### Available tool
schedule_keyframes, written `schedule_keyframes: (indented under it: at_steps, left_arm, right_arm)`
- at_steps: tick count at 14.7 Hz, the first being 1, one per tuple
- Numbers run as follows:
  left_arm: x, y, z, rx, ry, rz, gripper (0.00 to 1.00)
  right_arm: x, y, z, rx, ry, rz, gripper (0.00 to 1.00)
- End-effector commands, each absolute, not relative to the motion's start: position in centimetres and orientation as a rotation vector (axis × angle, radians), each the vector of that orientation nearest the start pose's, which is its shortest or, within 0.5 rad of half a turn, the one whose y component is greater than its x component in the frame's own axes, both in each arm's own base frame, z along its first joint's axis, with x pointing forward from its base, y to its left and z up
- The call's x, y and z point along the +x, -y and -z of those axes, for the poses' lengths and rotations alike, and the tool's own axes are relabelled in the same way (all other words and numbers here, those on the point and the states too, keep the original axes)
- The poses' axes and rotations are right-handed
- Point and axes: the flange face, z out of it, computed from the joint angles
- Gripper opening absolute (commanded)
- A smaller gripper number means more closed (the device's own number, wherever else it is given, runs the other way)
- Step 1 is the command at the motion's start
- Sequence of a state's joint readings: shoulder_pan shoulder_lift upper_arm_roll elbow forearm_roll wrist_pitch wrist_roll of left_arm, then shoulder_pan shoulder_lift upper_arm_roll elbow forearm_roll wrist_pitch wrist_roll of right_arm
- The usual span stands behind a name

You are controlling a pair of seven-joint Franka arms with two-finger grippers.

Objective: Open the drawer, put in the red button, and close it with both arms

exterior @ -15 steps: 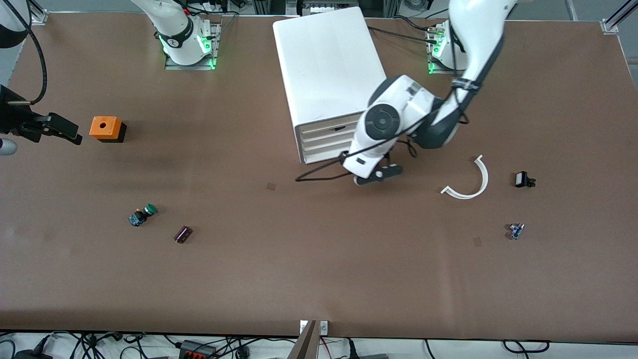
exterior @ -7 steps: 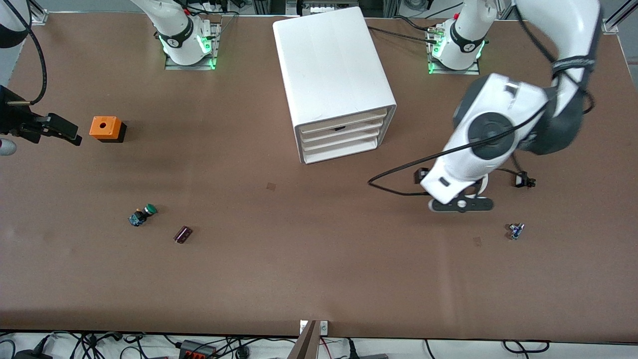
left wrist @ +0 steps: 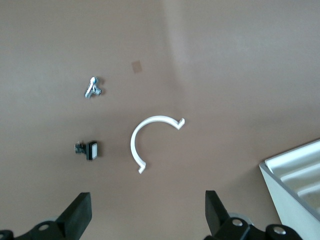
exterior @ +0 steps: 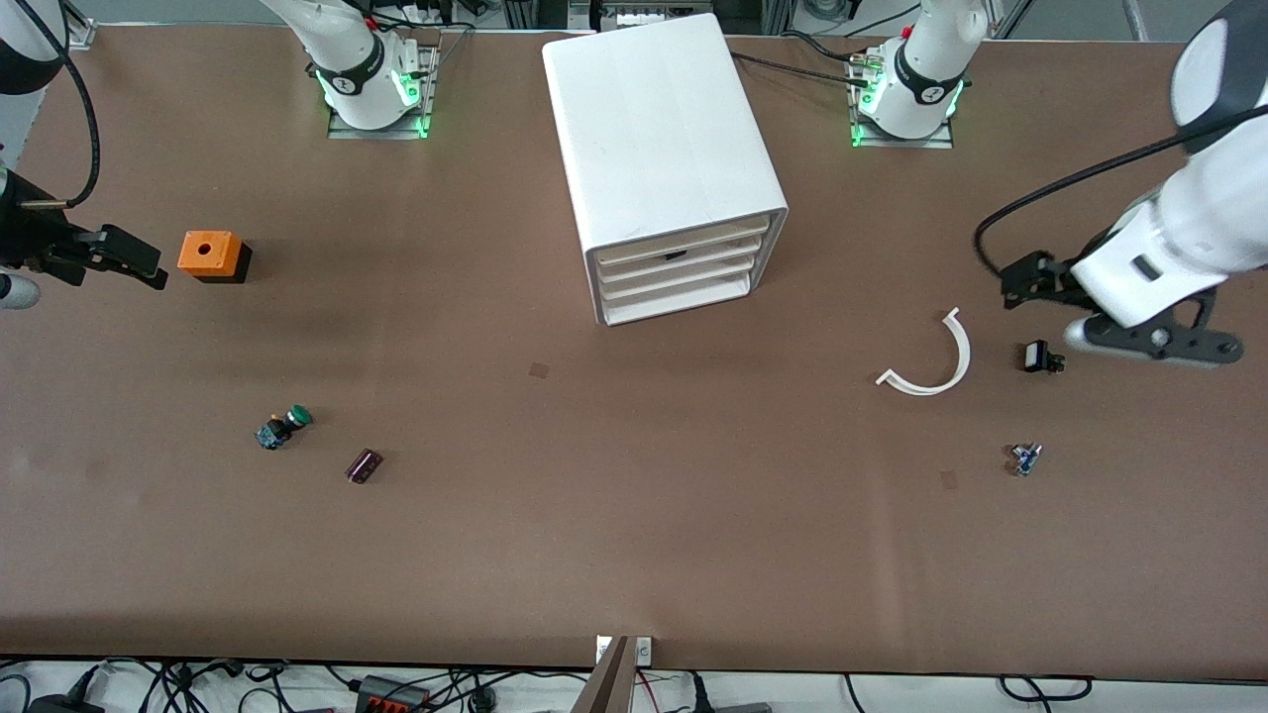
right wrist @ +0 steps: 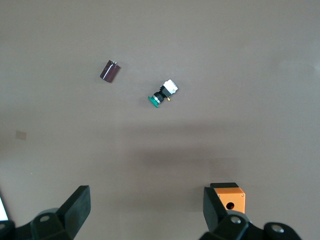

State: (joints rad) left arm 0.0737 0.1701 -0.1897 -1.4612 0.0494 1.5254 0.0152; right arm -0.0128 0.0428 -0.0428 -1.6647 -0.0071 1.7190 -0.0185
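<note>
The white cabinet (exterior: 664, 129) stands mid-table, and its four stacked drawers (exterior: 679, 269) all look pushed in. A corner of it shows in the left wrist view (left wrist: 300, 175). The red button is out of view. My left gripper (exterior: 1149, 342) is open and empty. It hangs over the table at the left arm's end, beside a small black part (exterior: 1038, 356); in its wrist view (left wrist: 146, 212) it is over bare table. My right gripper (exterior: 124, 259) is open and empty, waiting at the right arm's end beside an orange box (exterior: 210, 255). It also shows in the right wrist view (right wrist: 146, 205).
A white curved strip (exterior: 936, 361) and a small silver-blue part (exterior: 1025, 458) lie toward the left arm's end. A green-capped button (exterior: 284, 427) and a dark purple cylinder (exterior: 364, 465) lie toward the right arm's end, nearer the camera than the orange box.
My left arm has swung away from the front of the drawers toward the left arm's end of the table. The right arm has not moved.
</note>
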Motion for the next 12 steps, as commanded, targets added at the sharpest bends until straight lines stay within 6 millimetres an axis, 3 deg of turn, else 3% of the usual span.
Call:
schedule_keyframes:
  at_steps: [1,3,4,8,12]
  left_arm:
    - [54.9,4.6,-58.2,-3.126,-0.183,-0.161,1.00]
    - [54.2,1.4,-58.4,-3.202,-0.084,-0.144,1.00]
    - [54.1,0.9,-58.5,-3.237,-0.067,-0.135,1.00]
    - [54.1,0.5,-59.4,-3.178,-0.152,-0.058,1.00]
    - [54.1,0.6,-59.5,-3.151,-0.151,-0.067,1.00]
  right_arm:
    - [57.2,3.9,-58.0,-3.168,-0.036,0.049,1.00]
    - [56.7,3.7,-58.3,-3.167,-0.030,0.018,1.00]
    - [56.4,3.8,-58.2,-3.166,-0.023,-0.007,1.00]
    - [56.1,3.3,-57.1,-3.165,-0.012,-0.026,1.00]
    - [56.2,3.3,-57.3,-3.166,-0.034,-0.004,1.00]
